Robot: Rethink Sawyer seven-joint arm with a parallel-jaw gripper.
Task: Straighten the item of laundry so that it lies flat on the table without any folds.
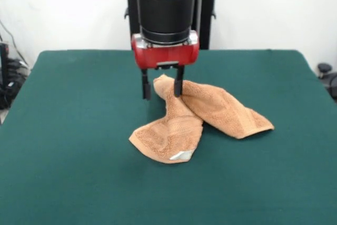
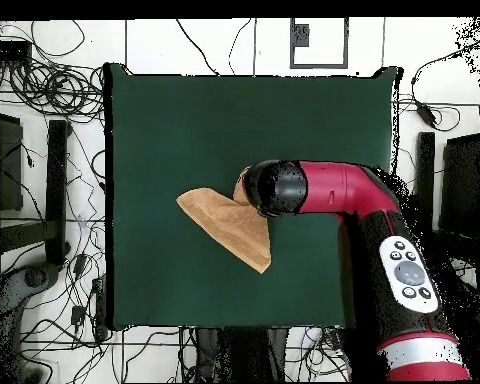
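Observation:
The tan towel (image 1: 210,108) lies crumpled in a V shape near the middle of the green table (image 1: 68,130). One lobe runs toward the front, with the white tag (image 1: 181,155) at its tip. The other lobe runs to the right. The two lobes meet in a raised bunch at the far end. My gripper (image 1: 162,89) is open and straddles that bunch: the finger on the right in the front view touches the cloth and the other finger stands clear of it. In the overhead view the arm's head (image 2: 279,188) covers the gripper and part of the towel (image 2: 222,225).
The robot pedestal (image 1: 205,14) stands behind the table's far edge. Cables (image 2: 44,90) and dark equipment (image 2: 4,160) lie on the floor around the table (image 2: 164,120). The green cloth extends well beyond the towel on every side.

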